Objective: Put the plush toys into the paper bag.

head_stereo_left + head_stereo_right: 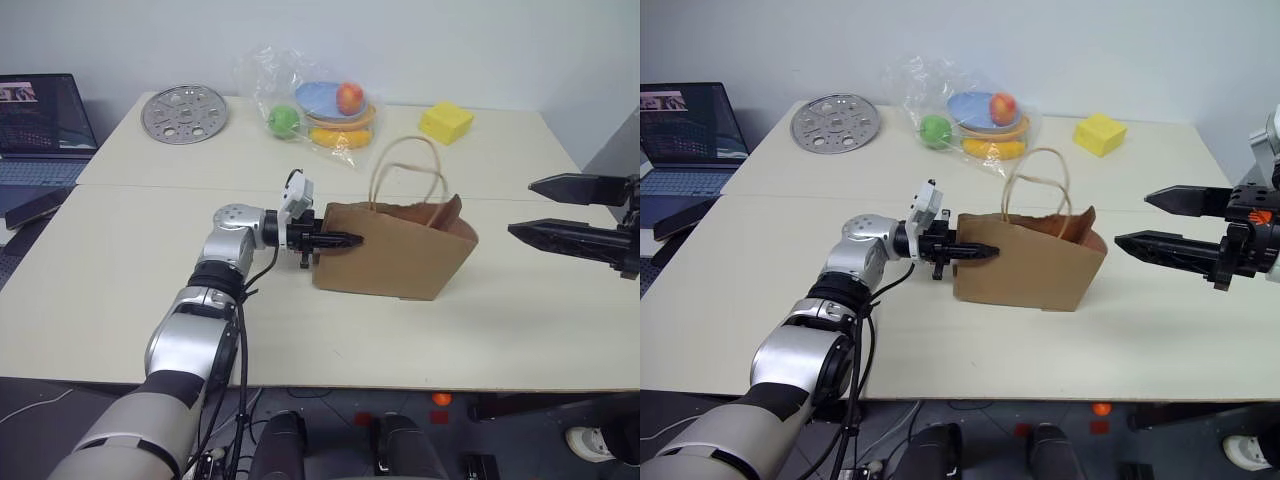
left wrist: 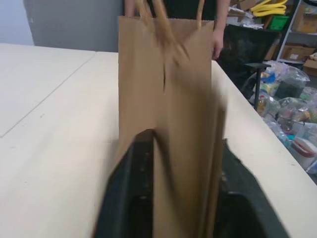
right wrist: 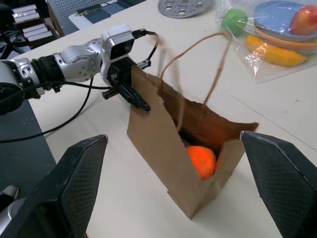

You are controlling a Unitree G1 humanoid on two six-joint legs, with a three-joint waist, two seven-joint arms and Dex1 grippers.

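The brown paper bag (image 1: 400, 260) stands upright in the middle of the table, its mouth open and its loop handles up. Inside it lies an orange plush toy (image 3: 200, 158), partly hidden by the bag's wall. My left gripper (image 1: 350, 241) points level at the bag's left end. In the left wrist view its fingers (image 2: 133, 173) stand apart with the bag's narrow end panel (image 2: 166, 99) between them. My right gripper (image 1: 520, 208) hovers open to the right of the bag, apart from it, holding nothing.
A clear plastic bag of fruit (image 1: 320, 105), a yellow block (image 1: 446, 121) and a round metal disc (image 1: 184, 113) lie at the back of the table. A laptop (image 1: 40, 120) sits at the far left. A person's hand (image 2: 218, 34) shows beyond the bag.
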